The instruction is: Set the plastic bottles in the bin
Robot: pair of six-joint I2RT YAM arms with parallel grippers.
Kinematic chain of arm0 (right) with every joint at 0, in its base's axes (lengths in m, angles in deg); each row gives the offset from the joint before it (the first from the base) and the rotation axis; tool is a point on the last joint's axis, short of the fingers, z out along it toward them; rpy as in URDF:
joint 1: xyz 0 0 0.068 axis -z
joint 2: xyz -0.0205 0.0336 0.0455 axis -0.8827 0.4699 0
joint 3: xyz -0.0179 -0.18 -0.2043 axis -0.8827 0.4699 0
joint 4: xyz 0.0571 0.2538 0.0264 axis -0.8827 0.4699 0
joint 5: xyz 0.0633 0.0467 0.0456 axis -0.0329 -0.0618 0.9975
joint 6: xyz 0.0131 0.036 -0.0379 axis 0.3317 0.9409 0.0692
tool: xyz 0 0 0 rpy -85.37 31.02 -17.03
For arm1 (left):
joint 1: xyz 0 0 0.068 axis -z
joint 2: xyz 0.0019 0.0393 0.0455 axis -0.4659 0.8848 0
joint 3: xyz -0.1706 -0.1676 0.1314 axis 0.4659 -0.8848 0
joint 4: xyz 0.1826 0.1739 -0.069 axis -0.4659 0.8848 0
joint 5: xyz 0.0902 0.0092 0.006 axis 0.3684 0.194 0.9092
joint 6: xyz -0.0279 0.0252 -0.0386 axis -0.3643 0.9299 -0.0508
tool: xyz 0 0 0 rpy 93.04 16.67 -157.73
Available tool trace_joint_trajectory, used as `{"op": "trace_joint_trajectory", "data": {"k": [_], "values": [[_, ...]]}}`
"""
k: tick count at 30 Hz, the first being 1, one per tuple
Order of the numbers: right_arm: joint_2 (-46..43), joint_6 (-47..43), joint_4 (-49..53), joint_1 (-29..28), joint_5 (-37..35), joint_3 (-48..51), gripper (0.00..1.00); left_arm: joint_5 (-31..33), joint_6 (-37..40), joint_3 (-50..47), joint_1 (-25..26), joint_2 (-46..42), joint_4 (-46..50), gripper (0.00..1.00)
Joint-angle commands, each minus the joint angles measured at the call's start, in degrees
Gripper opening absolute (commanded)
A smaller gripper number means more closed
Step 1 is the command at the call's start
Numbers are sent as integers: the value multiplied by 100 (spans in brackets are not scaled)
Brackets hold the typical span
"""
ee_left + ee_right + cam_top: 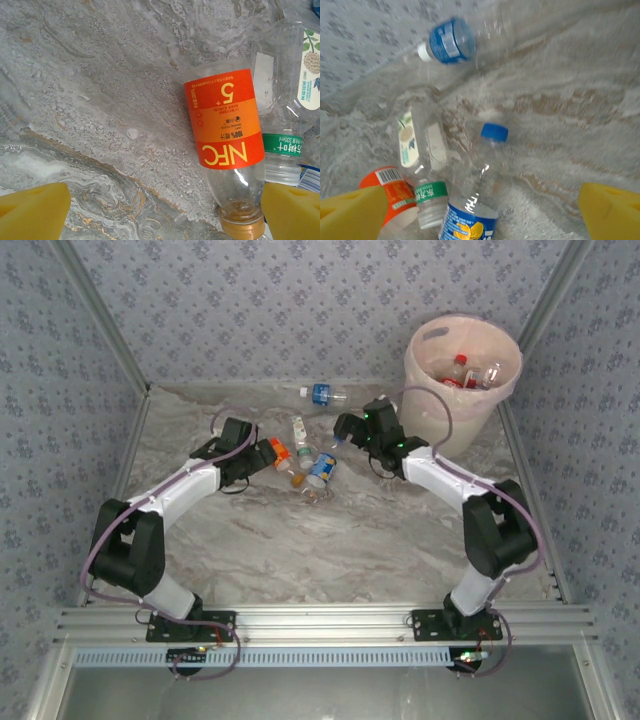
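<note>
Left wrist: left hand wide open and empty, both yellow pads cropped by the frame edge. Orange-label bottle lies between them, its neck just beside the right pad and its cap partly cut off. Right wrist: right hand open, gripping nothing. Blue-cap bottle lies between the pads; contact unclear. Top external: bin at far right of the worktop, several bottles inside.
</note>
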Motion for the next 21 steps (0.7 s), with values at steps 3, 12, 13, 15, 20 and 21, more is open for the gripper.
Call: {"op": "trace_joint_trajectory", "data": {"k": [3,12,13,15,20,21], "values": [[664,746,53,-344,20,-365,99,94,-69,166,-36,-37,242,98],[1483,793,276,-576,123,-643,90,100,-68,182,-58,-2,302,98],[1566,694,598,-593,83,-778,90,94,-68,188,-53,7,308,98],[1624,524,1008,-629,-99,-917,90,85,-80,193,-60,13,308,98],[1601,280,1079,-607,-294,-818,81,74,-85,198,-65,30,313,98],[1630,262,1099,-609,-303,-830,81,78,-89,202,-65,37,317,98]]}}
